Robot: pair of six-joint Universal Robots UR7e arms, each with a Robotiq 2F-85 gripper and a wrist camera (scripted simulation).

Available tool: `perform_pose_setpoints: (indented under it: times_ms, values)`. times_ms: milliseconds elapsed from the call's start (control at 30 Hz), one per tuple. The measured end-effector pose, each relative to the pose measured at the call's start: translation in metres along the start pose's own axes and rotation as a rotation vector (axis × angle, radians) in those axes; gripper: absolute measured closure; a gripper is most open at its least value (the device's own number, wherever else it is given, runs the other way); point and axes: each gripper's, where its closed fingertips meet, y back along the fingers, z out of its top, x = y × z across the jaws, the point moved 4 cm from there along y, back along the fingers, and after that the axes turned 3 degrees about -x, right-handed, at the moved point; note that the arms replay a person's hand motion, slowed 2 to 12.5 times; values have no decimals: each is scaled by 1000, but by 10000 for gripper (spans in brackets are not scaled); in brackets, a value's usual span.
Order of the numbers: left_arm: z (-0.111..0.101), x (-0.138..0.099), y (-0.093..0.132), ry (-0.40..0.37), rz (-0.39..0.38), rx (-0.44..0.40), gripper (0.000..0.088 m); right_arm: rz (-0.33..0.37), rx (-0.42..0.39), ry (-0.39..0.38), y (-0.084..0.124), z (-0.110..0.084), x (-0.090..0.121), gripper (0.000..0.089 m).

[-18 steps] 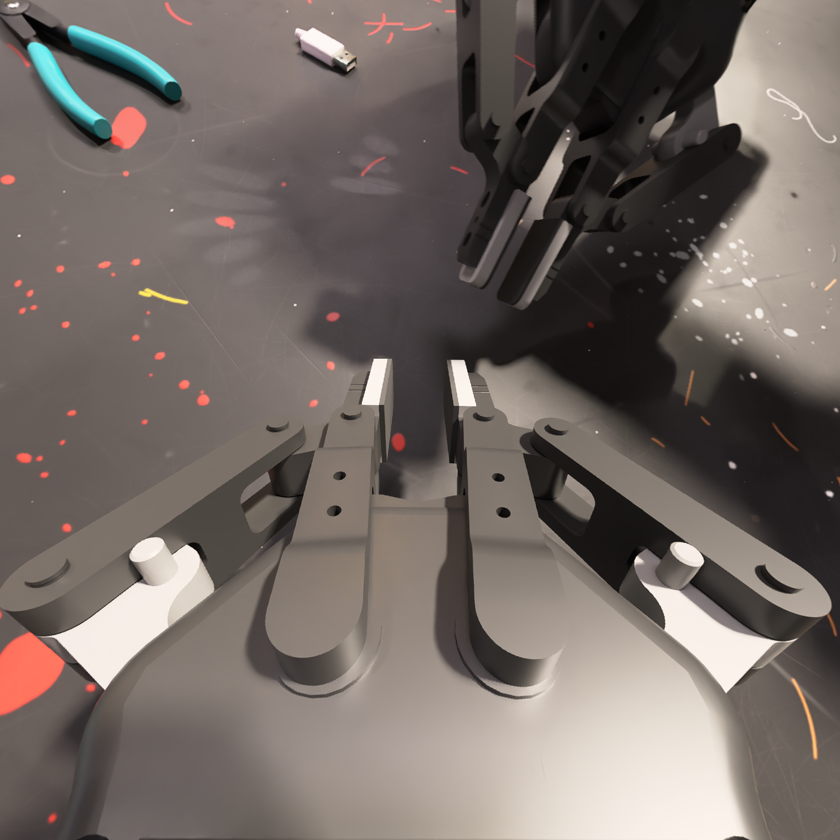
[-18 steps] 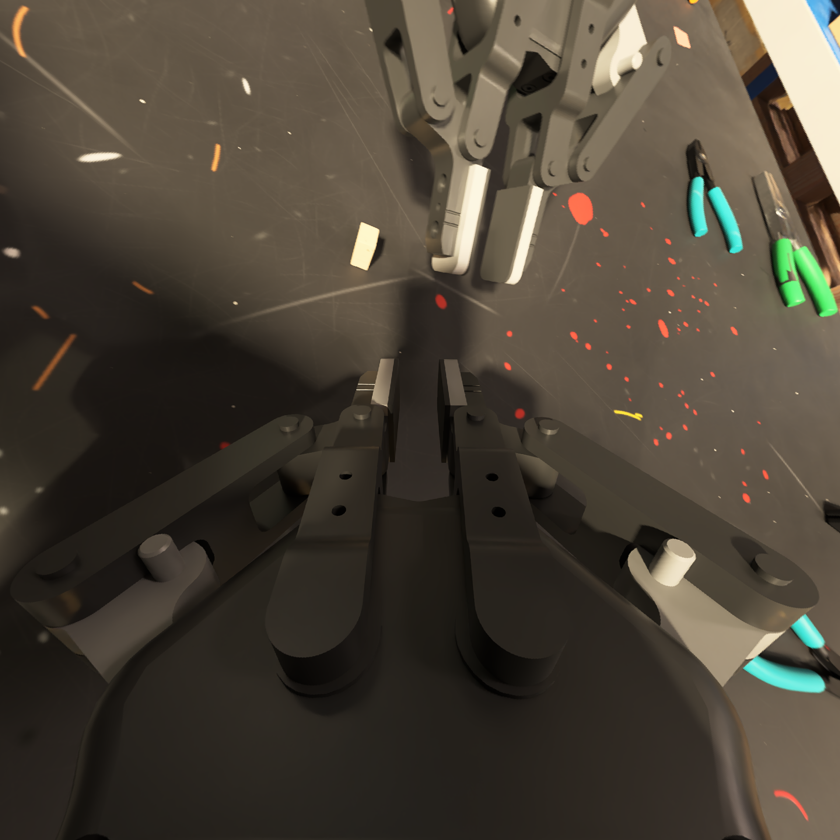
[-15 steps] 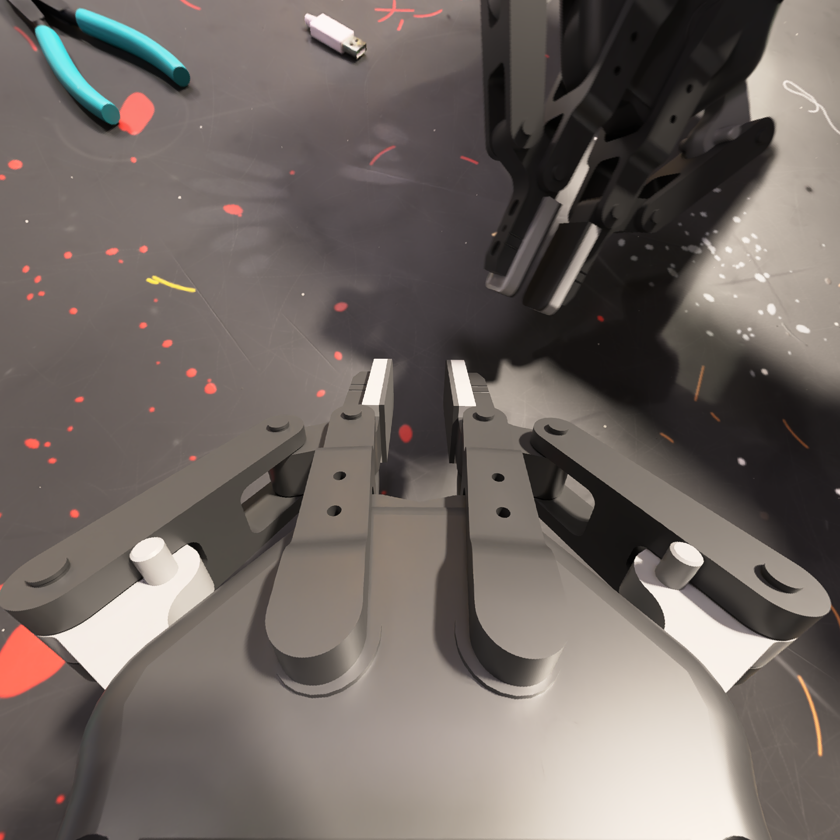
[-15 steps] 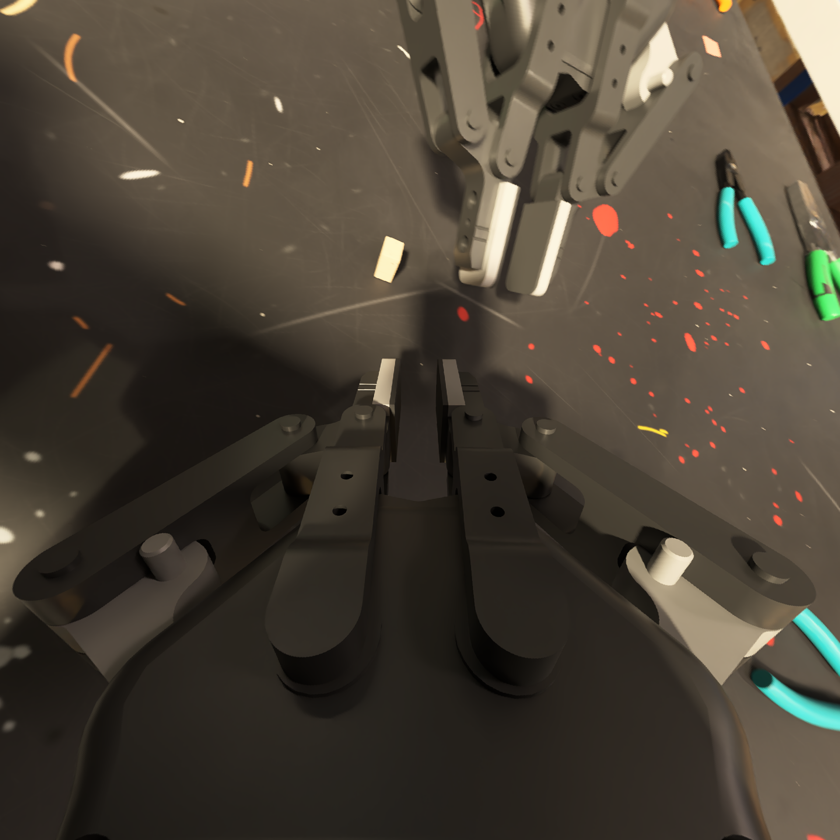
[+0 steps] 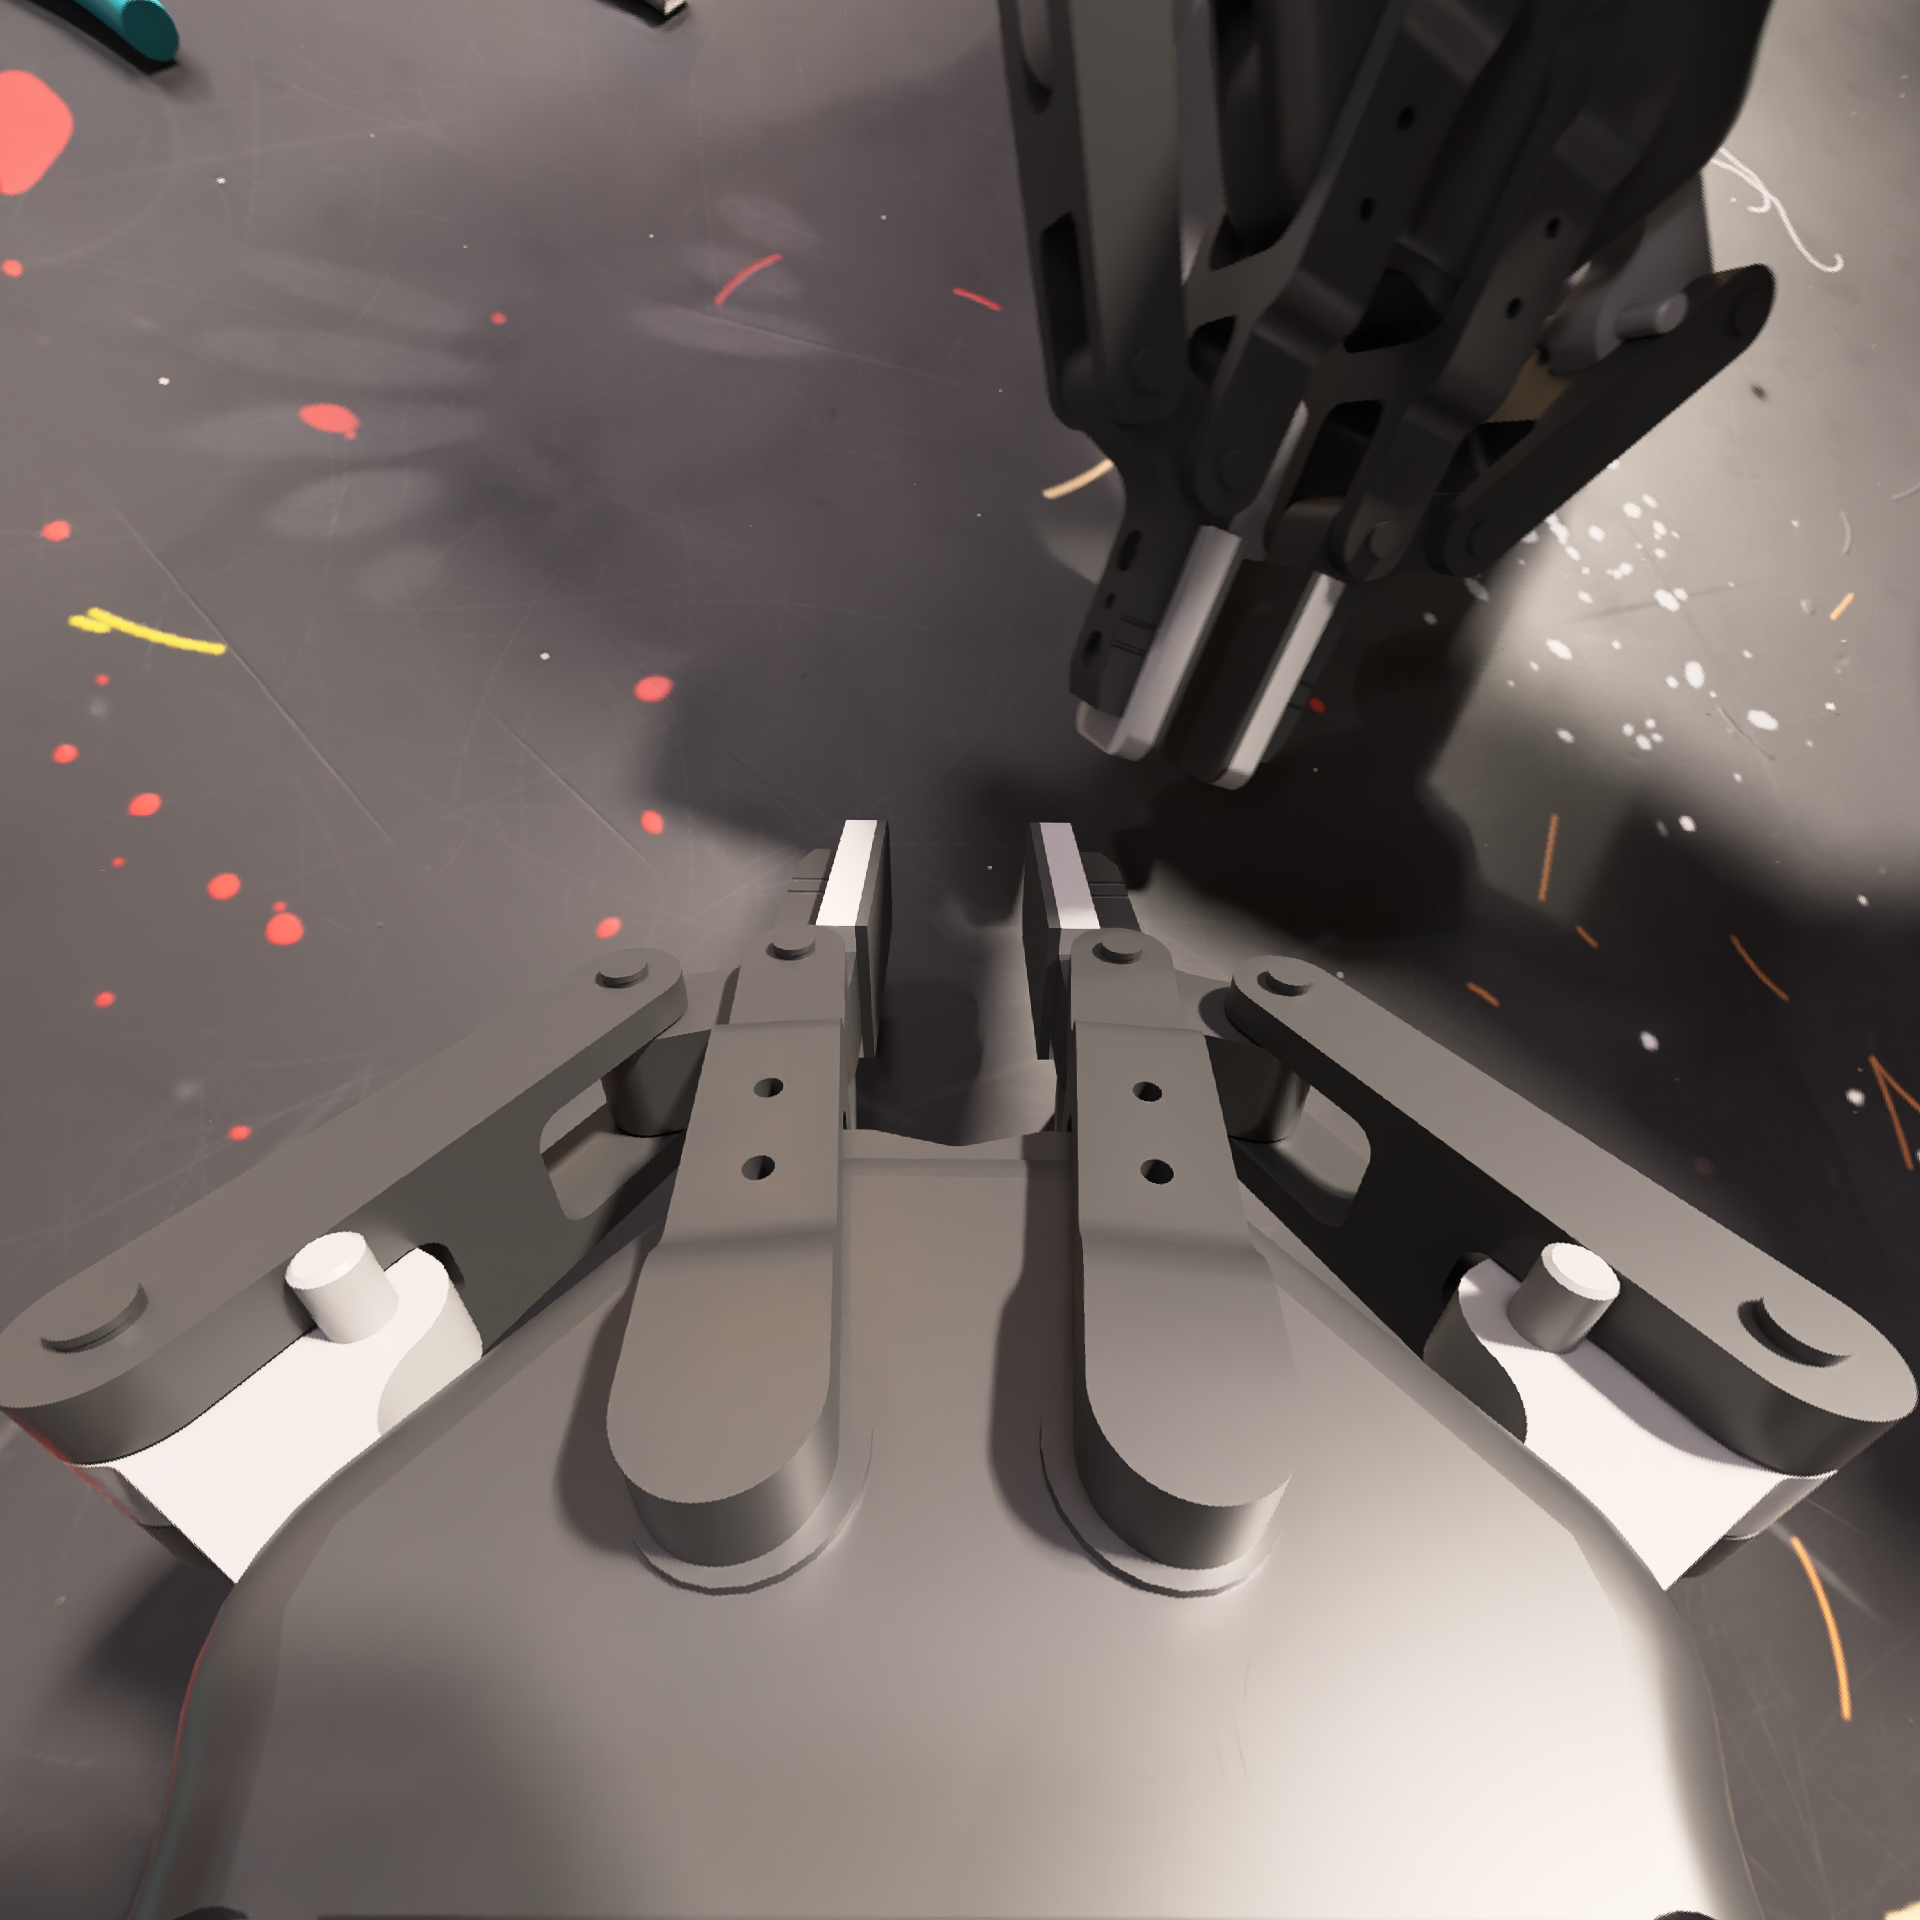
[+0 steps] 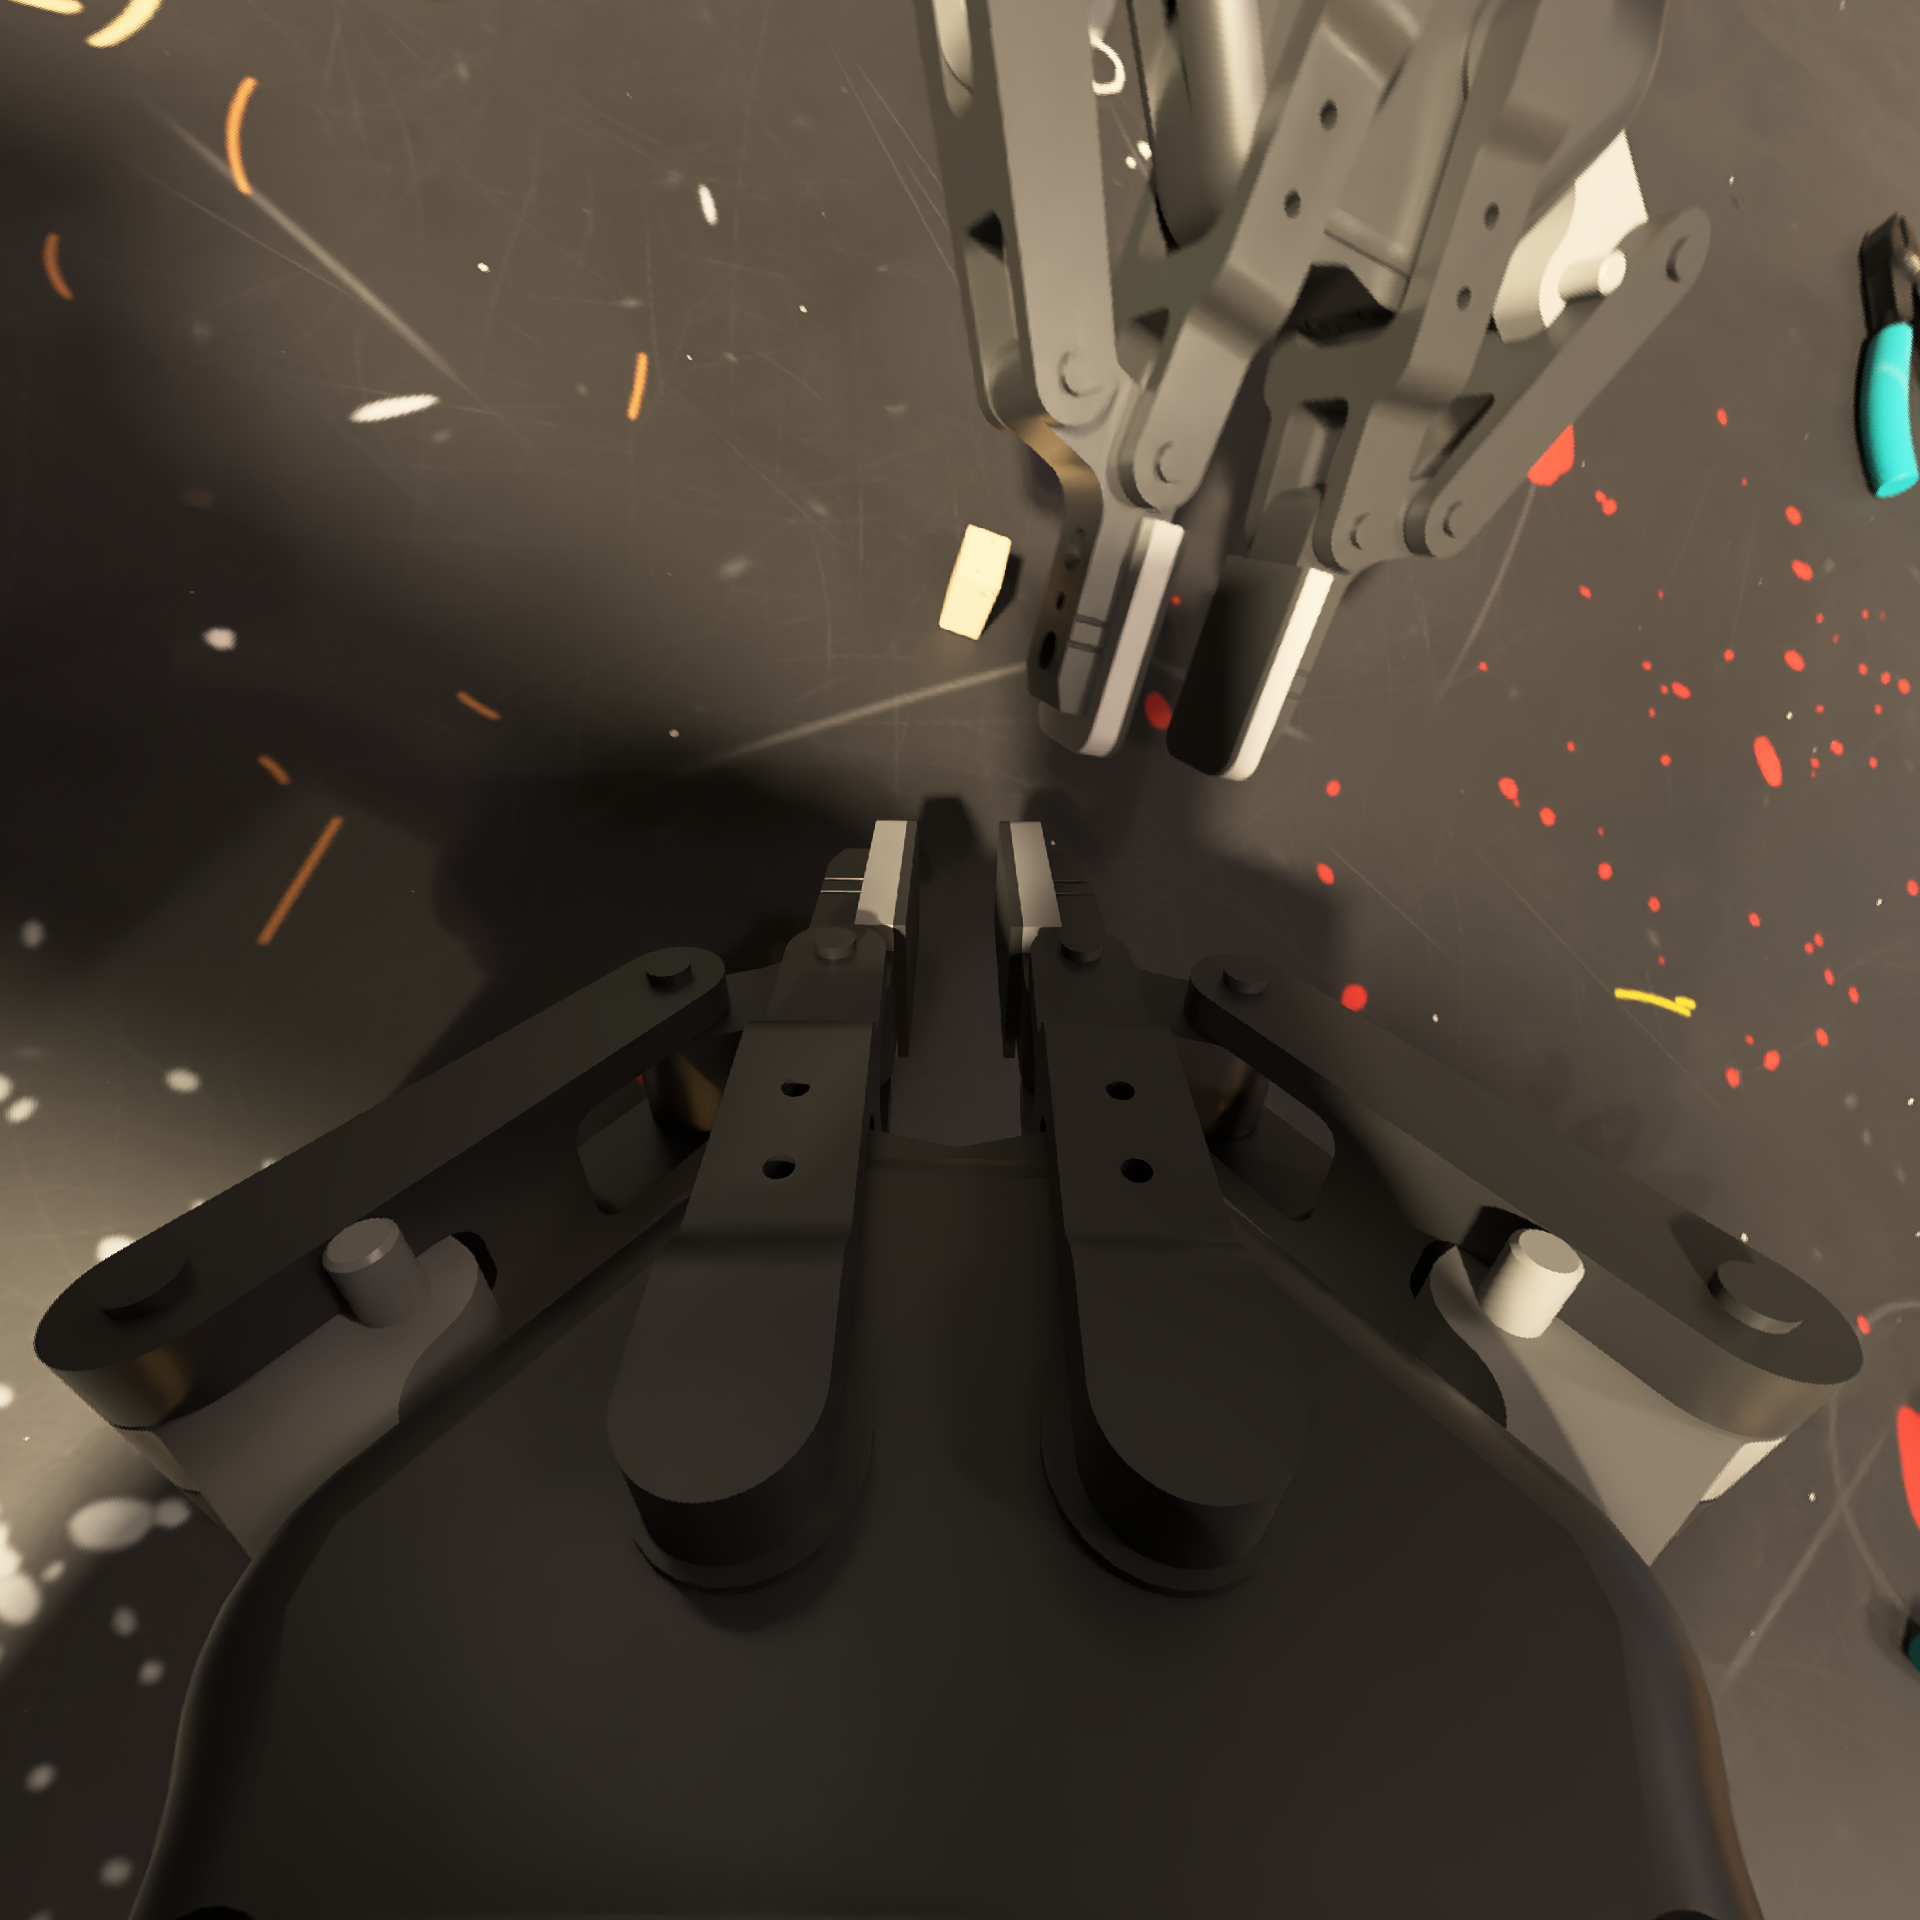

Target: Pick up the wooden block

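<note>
On the dark, paint-spattered table, the wooden block lies flat as a small pale piece, lit, with a short shadow on its far side.

1. Block position. From my right wrist camera, the block sits just beside the outer finger of my left claw, apart from it, with no pad touching. It does not show in my left wrist camera.

2. Left claw state. My left claw is released to a narrow gap. Bare table shows between its white pads, and nothing is held. Seen from the right wrist camera, its fingers point down at the table, tips close above the surface near a red paint spot.

3. Right claw state. My right claw is likewise released to a narrow gap and empty; only table shows between the pads. From the left wrist camera, this claw hangs in shadow, fingers angled down, tips near the table.

4. Relative layout. Both claws face each other, tips near but apart.

5. Surroundings. Teal-handled pliers lie at the right edge of the right wrist camera's field, well apart from the block. A teal handle tip shows at the top left of the left wrist camera's field.
</note>
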Motion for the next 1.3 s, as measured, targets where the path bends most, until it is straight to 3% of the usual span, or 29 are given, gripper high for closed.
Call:
perform_pose_setpoints:
  times_ms: [400, 767, 1000, 1300]
  values:
    - [2, -18, -5, -5, -117, -6, 644, -25, 62, -103, 4, -16, -15, 723]
    - [8, -45, -13, -96, -225, -11, 637, -94, 88, -150, 13, -27, -32, 644]
    - [11, -37, -8, -108, -169, -32, 671, -96, 69, -168, 20, -28, -35, 645]
    - [6, -6, 0, -41, 3, -29, 685, -31, 40, -217, 14, -19, -26, 631]
